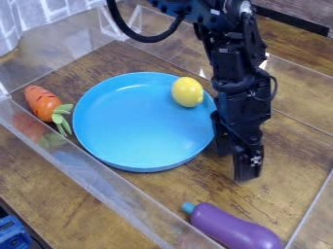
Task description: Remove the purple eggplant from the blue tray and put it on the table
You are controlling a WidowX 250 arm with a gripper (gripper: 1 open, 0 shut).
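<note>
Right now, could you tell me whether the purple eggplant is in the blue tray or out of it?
Out. The purple eggplant lies on the table, near the front edge, clear of the blue tray.

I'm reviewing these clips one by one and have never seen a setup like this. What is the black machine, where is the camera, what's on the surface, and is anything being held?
The black machine is a jointed robot arm ending in a pincer, which points down at the table just right of the blue tray. One camera looks down from the front at an angle. A yellow lemon sits in the tray, an orange carrot lies to its left, and the purple eggplant lies on the wood near the front. Clear walls surround the table. The pincer is open and holds nothing.
</note>
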